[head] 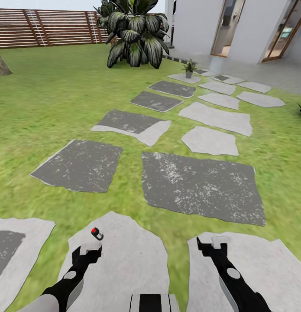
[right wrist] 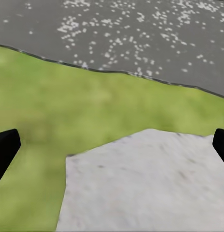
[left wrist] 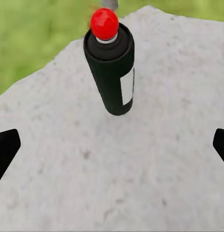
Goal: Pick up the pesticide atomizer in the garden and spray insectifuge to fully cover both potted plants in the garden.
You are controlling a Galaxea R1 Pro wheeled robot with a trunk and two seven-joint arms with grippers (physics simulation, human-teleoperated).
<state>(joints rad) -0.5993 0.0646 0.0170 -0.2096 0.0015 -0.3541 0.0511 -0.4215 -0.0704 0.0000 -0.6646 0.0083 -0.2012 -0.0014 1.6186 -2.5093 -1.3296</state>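
Just ahead of the left tool [head: 90, 248], the pesticide atomizer [head: 97, 233] lay on a pale stepping stone [head: 124, 260].

Its black body and red cap [left wrist: 104, 23] sat beyond the left tool's spread fingertips [left wrist: 5, 147], apart from them; that tool was released and held nothing. Likewise released, the right tool [head: 213, 246] hovered over grass [right wrist: 53, 106] and another pale stone [right wrist: 155, 188]. One small potted plant [head: 189, 68] stood far ahead, well apart from both tools, near a large dark shrub [head: 135, 34] and a wooden fence [head: 42, 27].

One pesticide atomizer [head: 97, 233], one potted plant [head: 189, 68] on the far stones, one big dark-leaved shrub [head: 135, 32], one slat fence [head: 42, 27], two arms each with two fingers [left wrist: 5, 149], over a dozen stepping stones [head: 201, 181].
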